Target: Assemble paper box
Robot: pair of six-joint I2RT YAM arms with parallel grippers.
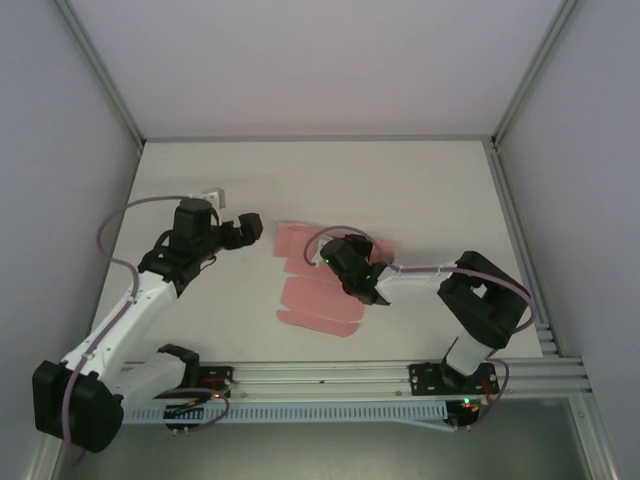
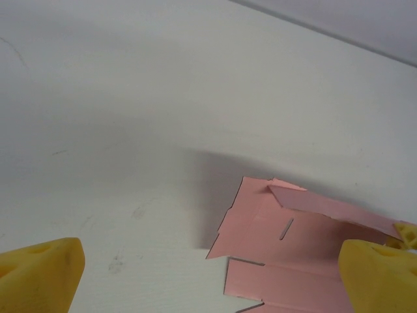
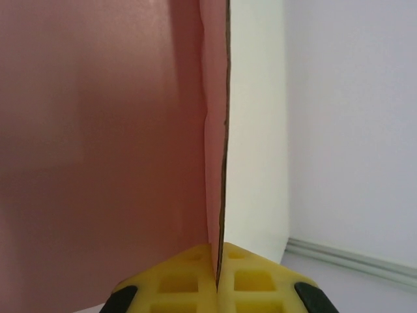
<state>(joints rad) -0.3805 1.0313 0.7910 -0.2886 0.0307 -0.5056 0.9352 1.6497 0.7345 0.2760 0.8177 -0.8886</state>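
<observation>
Yellow-tipped, the right gripper (image 3: 218,277) is clenching a thin pink edge. Its jaws are pressing together on a flap (image 3: 214,130) of the paper box (image 3: 98,130). In the right wrist view the flap is running straight up the middle of the frame, with the broad pink face spreading to the left.

In the top view this gripper is sitting just right of centre, over the upper right part of the sheet. The rest of the sheet is lying largely flat on the white table (image 1: 430,190) at the centre of the frame.

The left gripper (image 1: 243,228) is hovering at centre left, just beside the sheet's left edge, with its jaws wide apart and grasping nothing. In its wrist view the sheet is showing at the lower right, with one narrow panel (image 2: 326,205) tilting up from it.

The step in hand is probably the raising of a first wall, so the task is looking to be in its early part. The next move is likely calling for the pinched flap to be turned along its crease while the free arm is closing on the sheet's upper left edge, so that the light card is not sliding or lifting whole.

As for containers, none is formed yet. The box is an open die-cut sheet, and nothing is lying in it.
</observation>
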